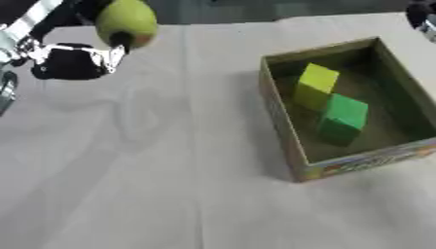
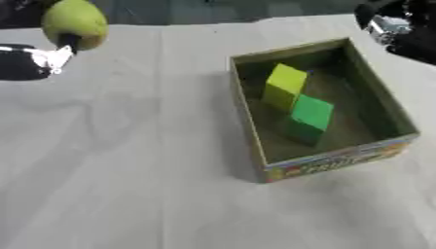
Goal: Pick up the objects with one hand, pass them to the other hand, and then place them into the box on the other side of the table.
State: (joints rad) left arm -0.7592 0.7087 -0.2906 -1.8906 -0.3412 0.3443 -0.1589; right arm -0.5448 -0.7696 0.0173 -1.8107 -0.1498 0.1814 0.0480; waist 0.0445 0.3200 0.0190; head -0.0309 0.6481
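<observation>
Pear: yellow-green pear up at top left, off the table, in my left hand
Left hand: fingers curled round the pear, black fingertip showing on its lower front; silver and black hand below it
Right hand: my right hand at top right corner, just beyond the box's far corner; can't tell its fingers
Box: cardboard box on the right side of the white tablecloth, open top
Inside box: yellow cube toward the far side, green cube nearer, touching each other
</observation>
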